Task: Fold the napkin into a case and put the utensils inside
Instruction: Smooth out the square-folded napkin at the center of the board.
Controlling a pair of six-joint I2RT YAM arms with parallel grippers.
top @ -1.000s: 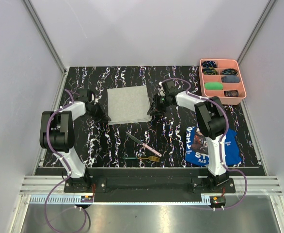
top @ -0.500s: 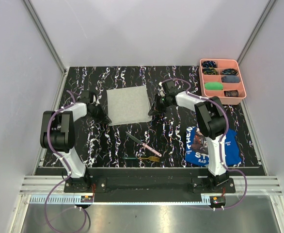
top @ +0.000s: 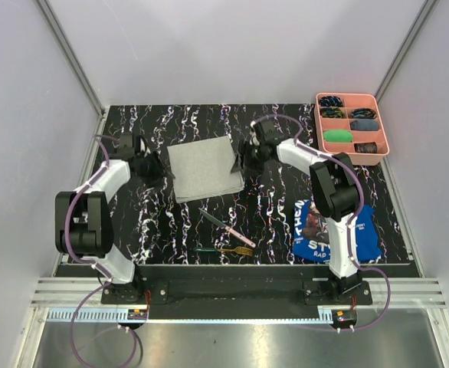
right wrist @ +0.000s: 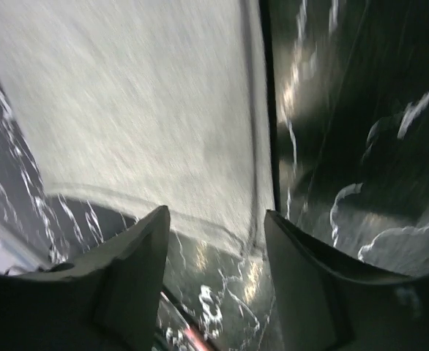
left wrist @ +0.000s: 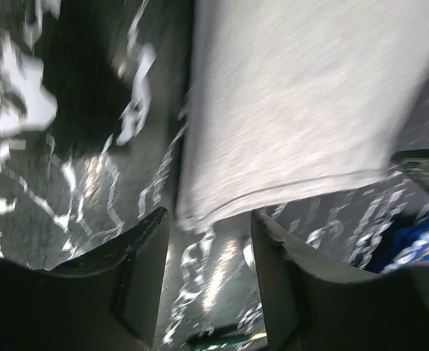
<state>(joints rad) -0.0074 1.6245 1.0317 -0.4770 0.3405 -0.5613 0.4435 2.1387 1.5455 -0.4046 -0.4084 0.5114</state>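
Note:
The light grey napkin (top: 204,169) lies flat and folded over on the black marbled table. My left gripper (top: 152,166) is open at its left edge. In the left wrist view the napkin (left wrist: 295,110) has its near corner just ahead of the open gripper (left wrist: 209,241). My right gripper (top: 244,157) is open at the napkin's right edge. In the right wrist view the cloth (right wrist: 141,110) ends just ahead of the open gripper (right wrist: 216,234). The pink-handled knife (top: 226,227) and the green-handled fork (top: 224,250) lie nearer the arm bases. No case shape shows.
A pink compartment tray (top: 385,130) with small items stands at the far right corner. A blue printed cloth (top: 362,238) lies at the near right under the right arm. Grey walls close in the table on three sides.
Both grippers have moved toward the far side along the napkin's left and right edges. The napkin's outline has shifted and turned slightly. The knife and fork have not moved.

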